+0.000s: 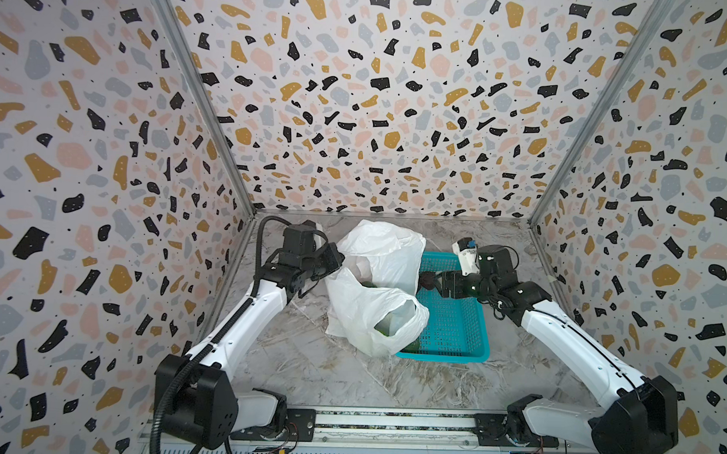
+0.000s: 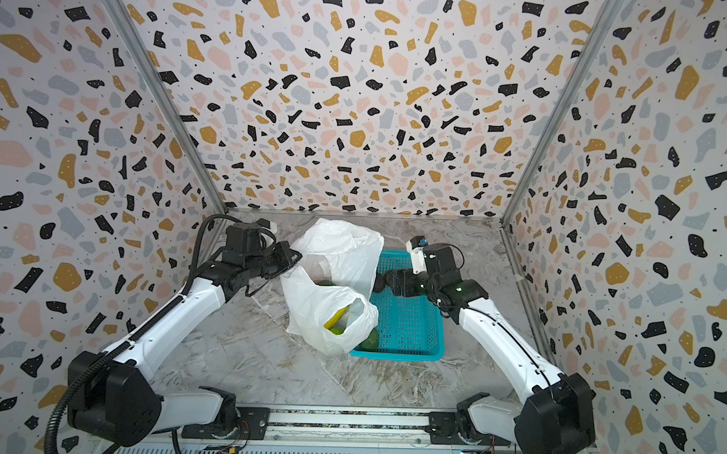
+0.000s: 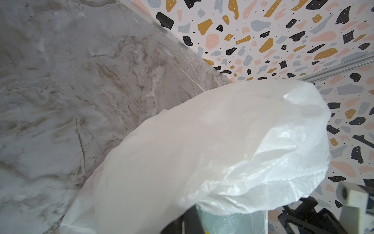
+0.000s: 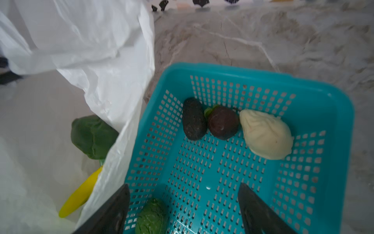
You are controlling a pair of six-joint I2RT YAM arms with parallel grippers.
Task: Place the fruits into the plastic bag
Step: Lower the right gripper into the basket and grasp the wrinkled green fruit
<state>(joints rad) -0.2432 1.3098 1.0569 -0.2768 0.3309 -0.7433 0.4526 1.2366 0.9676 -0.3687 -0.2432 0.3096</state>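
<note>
Bag sagging over teal basket edge, green fruit apparently beneath

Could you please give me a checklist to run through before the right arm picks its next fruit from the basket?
1. Right gripper open and empty: ok.
2. Left gripper shut on the plastic bag edge: ok.
3. Bag mouth open beside the teal basket: ok; a banana and a green fruit lie inside.
4. Basket emptied: not ok; it holds a dark avocado, a maroon ball, a cream-white lump and a green piece.
5. Finger room around the maroon ball: cannot tell; it sits tight between avocado and lump.
</note>
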